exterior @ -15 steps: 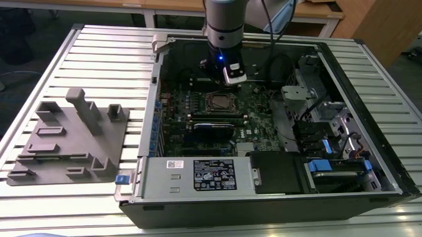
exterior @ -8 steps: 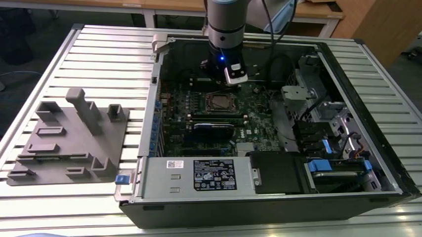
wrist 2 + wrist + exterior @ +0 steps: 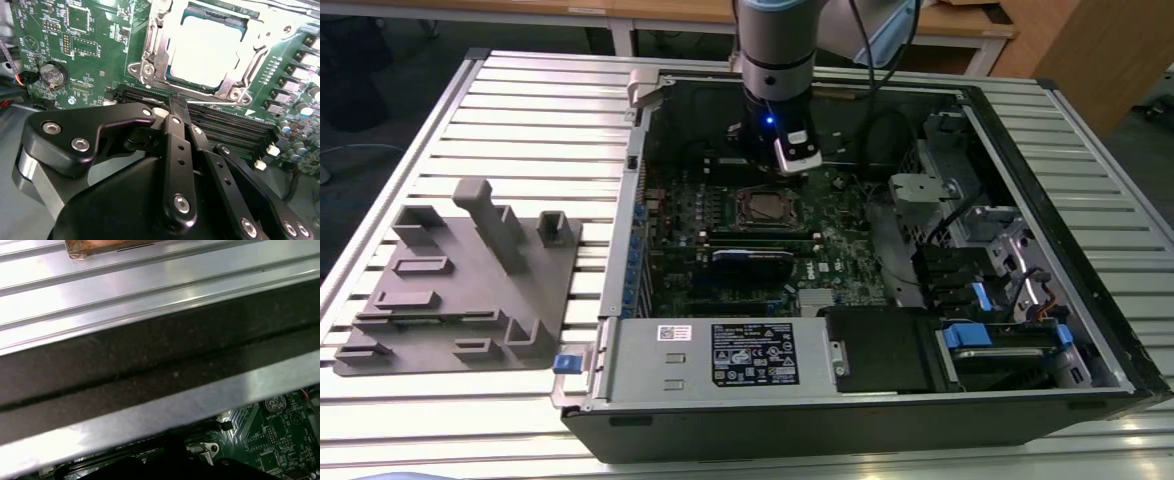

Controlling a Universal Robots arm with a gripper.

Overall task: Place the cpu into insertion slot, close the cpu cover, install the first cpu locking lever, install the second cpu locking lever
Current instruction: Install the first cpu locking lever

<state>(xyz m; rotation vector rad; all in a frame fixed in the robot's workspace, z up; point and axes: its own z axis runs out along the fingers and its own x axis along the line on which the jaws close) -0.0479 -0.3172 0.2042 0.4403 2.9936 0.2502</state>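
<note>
cpu [image 3: 207, 52] in slot, just beyond shut pincer [image 3: 177, 107]

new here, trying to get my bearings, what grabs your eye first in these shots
The open computer case lying on the slatted table, with the arm's tool lowered inside it. In the second wrist view, the pale cpu sits in its socket under the cpu cover, beyond the tool.

I work over a worktop [image 3: 520, 110] of ribbed silver metal slats. An open black computer case [image 3: 1107, 330] lies flat on it, toward the exterior view's right. Beside the case, on the exterior view's left, a grey moulded fixture block [image 3: 454, 290] with upright posts rests on the slats.
</note>
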